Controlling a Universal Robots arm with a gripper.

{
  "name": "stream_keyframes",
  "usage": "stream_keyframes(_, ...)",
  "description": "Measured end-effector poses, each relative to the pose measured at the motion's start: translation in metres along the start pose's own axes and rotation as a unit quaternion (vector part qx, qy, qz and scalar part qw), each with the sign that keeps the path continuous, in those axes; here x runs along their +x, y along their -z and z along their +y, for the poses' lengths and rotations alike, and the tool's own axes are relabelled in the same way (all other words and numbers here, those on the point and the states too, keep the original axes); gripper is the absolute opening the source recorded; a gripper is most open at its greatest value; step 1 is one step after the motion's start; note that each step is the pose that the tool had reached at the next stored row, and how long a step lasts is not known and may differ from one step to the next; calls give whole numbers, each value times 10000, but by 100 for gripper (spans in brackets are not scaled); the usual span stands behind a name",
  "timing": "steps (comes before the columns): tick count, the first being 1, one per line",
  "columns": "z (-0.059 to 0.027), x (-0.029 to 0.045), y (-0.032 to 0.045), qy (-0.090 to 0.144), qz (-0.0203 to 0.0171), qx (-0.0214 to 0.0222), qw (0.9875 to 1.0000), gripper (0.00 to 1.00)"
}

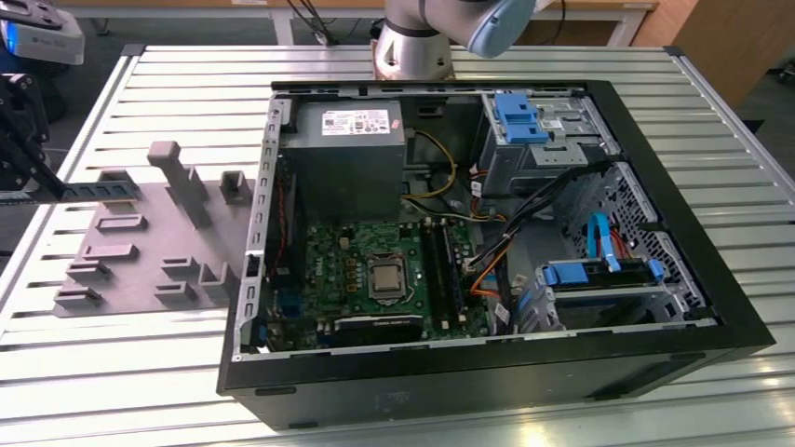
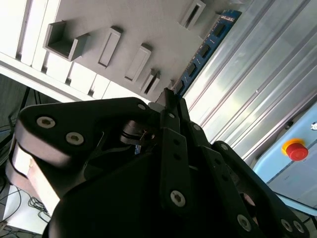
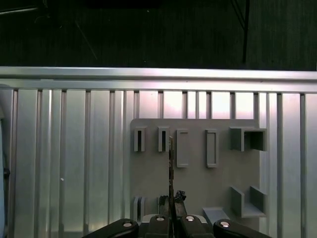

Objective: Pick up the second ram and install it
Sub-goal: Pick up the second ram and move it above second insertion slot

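Exterior view: hand (image 1: 52, 191) grips slim ram (image 1: 102, 188)

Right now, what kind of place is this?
Probably a workshop or lab for putting computers together. An open computer case sits on a slatted metal table, a grey tray with slots lies beside it, and the robot's gripper is shut on a blue memory stick by that tray.

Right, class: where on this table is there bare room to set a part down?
Free: table slats at the exterior view's right of the computer case, and those bordering the grey tray. Crowded: inside the cabled case, and over the tray, where jaws hold the memory stick.
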State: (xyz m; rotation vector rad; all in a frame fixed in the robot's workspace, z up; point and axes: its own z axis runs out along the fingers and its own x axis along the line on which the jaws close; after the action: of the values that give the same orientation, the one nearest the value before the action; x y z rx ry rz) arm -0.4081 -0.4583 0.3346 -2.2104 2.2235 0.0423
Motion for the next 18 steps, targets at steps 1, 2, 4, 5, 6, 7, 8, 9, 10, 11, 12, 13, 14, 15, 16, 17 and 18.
stream_keyframes(1, 0, 0, 6, 0, 0, 1, 10000, 14)
stream_keyframes(2, 0, 0, 13, 0, 0, 0, 10000, 14)
stream_keyframes(4, 0, -1, 27, 0, 0, 0, 10000, 14)
stream_keyframes(5, 0, -1, 33, 0, 0, 0, 10000, 14)
stream_keyframes(6, 1, -1, 38, 0, 0, 0, 10000, 14)
stream_keyframes(7, 1, -1, 45, 0, 0, 0, 10000, 14)
stream_keyframes(8, 1, -1, 52, 0, 0, 0, 10000, 14)
stream_keyframes(9, 1, -1, 59, 0, 0, 0, 10000, 14)
stream_keyframes(10, 1, -1, 65, 0, 0, 0, 10000, 14)
stream_keyframes(11, 1, -2, 71, 0, 0, 0, 10000, 14)
stream_keyframes(12, 1, -2, 77, 0, 0, 0, 10000, 14)
stream_keyframes(13, 1, -2, 82, 0, 0, 0, 10000, 14)
stream_keyframes(14, 1, -2, 88, 0, 0, 0, 10000, 14)
stream_keyframes(15, 1, -2, 95, 0, 0, 0, 10000, 14)
stream_keyframes(16, 1, -2, 102, 0, 0, 0, 10000, 14)
stream_keyframes(17, 2, -3, 135, 0, 0, 0, 10000, 14)
stream_keyframes(18, 2, -3, 143, 0, 0, 0, 10000, 14)
